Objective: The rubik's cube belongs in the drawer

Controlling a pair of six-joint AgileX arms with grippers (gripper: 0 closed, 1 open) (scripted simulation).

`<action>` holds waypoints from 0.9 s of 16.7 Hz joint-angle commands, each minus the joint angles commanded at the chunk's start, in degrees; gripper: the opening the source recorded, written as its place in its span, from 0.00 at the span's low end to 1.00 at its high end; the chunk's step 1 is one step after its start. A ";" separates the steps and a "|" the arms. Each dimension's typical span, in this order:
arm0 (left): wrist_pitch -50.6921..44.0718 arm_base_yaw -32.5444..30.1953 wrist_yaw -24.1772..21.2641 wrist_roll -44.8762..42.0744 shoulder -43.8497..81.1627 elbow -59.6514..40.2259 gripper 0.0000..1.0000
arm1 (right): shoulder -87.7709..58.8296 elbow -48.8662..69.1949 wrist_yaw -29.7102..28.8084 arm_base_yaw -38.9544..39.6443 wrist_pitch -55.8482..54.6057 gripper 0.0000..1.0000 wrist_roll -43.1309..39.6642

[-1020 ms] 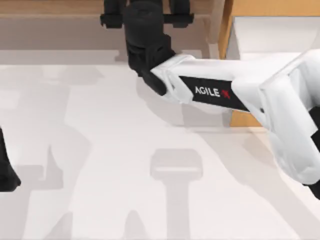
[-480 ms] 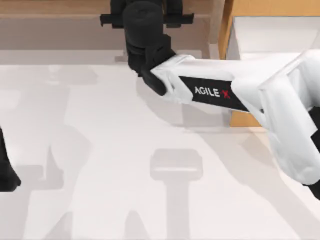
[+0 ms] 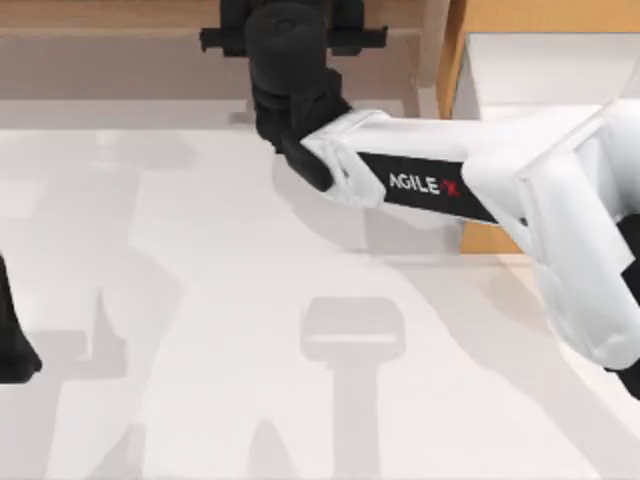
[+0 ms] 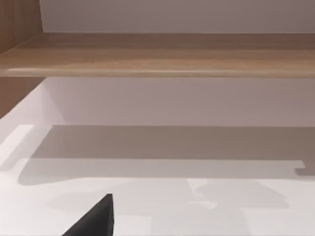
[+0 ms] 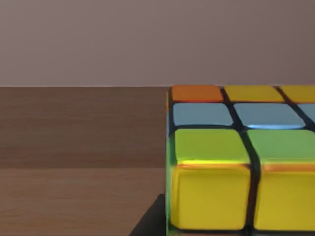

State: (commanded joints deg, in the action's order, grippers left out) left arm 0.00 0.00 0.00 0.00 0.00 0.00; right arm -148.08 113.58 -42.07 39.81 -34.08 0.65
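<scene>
The rubik's cube (image 5: 236, 162) fills the right side of the right wrist view, with yellow, green, blue and orange squares, resting on brown wood. My right gripper (image 3: 292, 20) reaches over the wooden shelf at the table's back, and its black wrist hides the cube from above. Its fingers (image 3: 236, 22) stand either side of the wrist, shut on the cube. A dark finger edge (image 5: 150, 221) sits against the cube's lower corner. The drawer (image 3: 520, 15) stands at the back right, with orange-brown wood walls and a white inside. My left gripper (image 3: 12, 345) is parked at the table's left edge.
The long brown shelf (image 3: 100, 15) runs along the back of the table; its board (image 4: 157, 54) shows in the left wrist view. My right arm's white forearm (image 3: 420, 180) stretches from the right across the drawer's front corner.
The right gripper's fingers drew inward between one second and half a second ago. They have stayed still since. The left arm has not moved.
</scene>
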 joint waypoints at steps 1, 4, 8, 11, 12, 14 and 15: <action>0.00 0.00 0.00 0.00 0.00 0.00 1.00 | 0.00 0.00 0.00 0.00 0.00 0.00 0.00; 0.00 0.00 0.00 0.00 0.00 0.00 1.00 | 0.98 -0.67 0.04 -0.09 -0.01 0.00 0.13; 0.00 0.00 0.00 0.00 0.00 0.00 1.00 | 4.68 -4.30 -0.54 0.69 -0.09 0.00 0.16; 0.00 0.00 0.00 0.00 0.00 0.00 1.00 | 5.65 -5.74 -1.32 1.27 -0.12 0.00 0.19; 0.00 0.00 0.00 0.00 0.00 0.00 1.00 | 5.66 -5.77 -1.34 1.29 -0.12 0.00 0.19; 0.00 0.00 0.00 0.00 0.00 0.00 1.00 | 5.41 -5.53 -1.24 0.96 -0.10 0.00 0.29; 0.00 0.00 0.00 0.00 0.00 0.00 1.00 | 5.41 -5.53 -1.24 0.96 -0.10 0.00 0.29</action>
State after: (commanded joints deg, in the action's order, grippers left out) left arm 0.00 0.00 0.00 0.00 0.00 0.00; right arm -142.67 108.05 -43.31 40.77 -34.18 0.94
